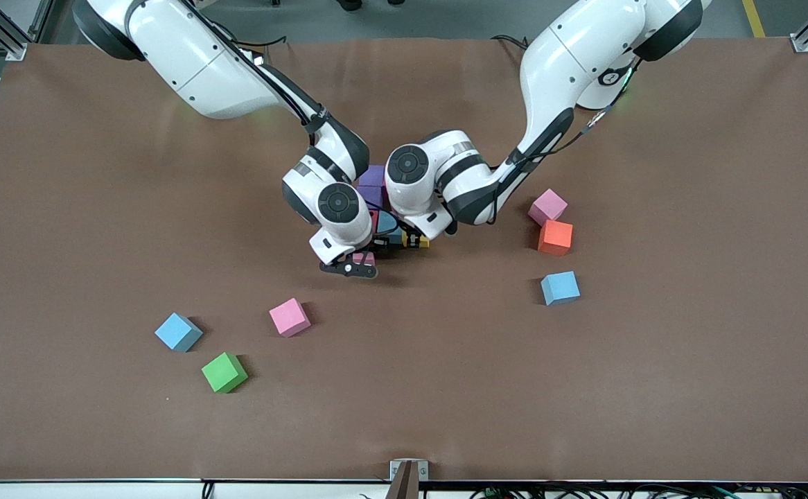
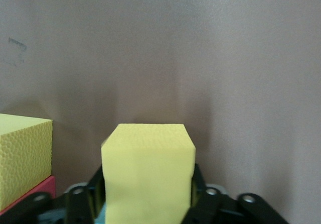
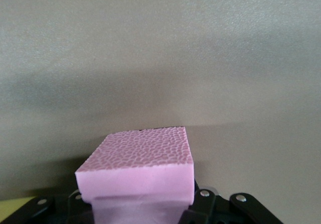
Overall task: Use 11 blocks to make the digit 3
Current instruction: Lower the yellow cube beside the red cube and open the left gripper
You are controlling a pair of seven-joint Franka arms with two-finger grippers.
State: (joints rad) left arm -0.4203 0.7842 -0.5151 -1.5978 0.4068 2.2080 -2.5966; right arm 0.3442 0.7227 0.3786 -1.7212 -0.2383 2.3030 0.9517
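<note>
I am gripping a pink cube (image 3: 143, 176) in the right gripper (image 1: 350, 269); the left gripper (image 1: 414, 240), its jaw gap unclear, is straddling a yellow cube (image 2: 148, 176); six blocks are lying loose.

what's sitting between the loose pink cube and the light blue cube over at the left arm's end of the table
The orange cube lies between the pink cube and the light blue cube, touching or nearly touching the pink one, apart from the blue one. The front view shows this.

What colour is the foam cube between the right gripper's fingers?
Pink cube, clearest in the right wrist view.
</note>
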